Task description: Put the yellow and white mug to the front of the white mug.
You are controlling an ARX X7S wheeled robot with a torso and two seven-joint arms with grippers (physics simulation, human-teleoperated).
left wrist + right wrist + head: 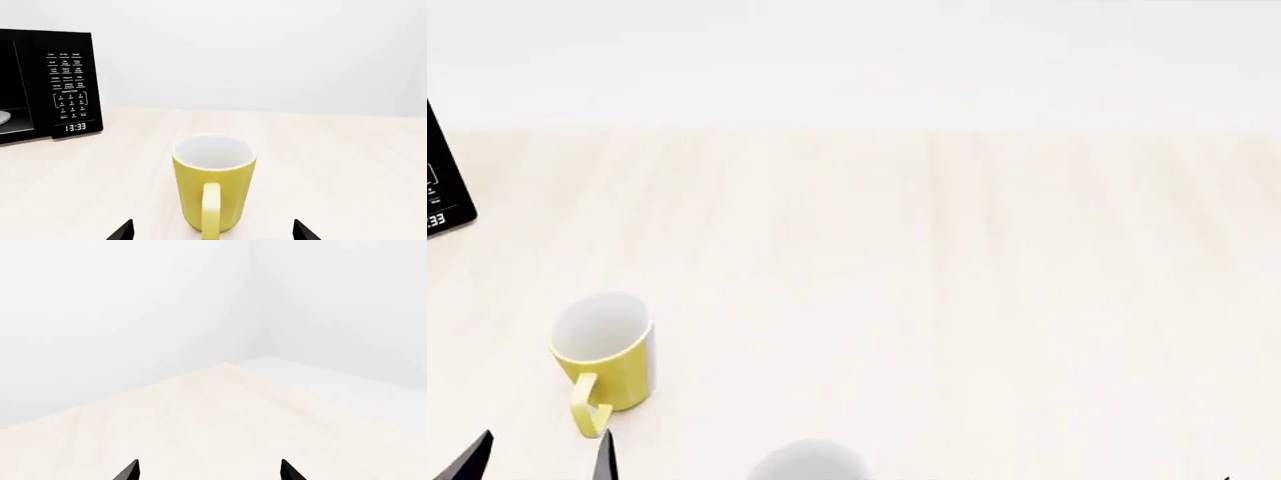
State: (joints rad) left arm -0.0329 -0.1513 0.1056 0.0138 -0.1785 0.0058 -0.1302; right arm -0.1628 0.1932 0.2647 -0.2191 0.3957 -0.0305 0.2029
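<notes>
Head view: pale wood table (961,250) | white walls | left claw (212,232) wide | right claw (209,471) wide

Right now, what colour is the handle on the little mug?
Yellow. The yellow and white mug shows its handle best in the left wrist view.

Looks like a kitchen tbh, simulated one. Black microwave (47,85) w/ keypad and clock sits on a pale wood countertop (961,260), plain white walls (133,305) behind, plus mugs on the counter.
</notes>
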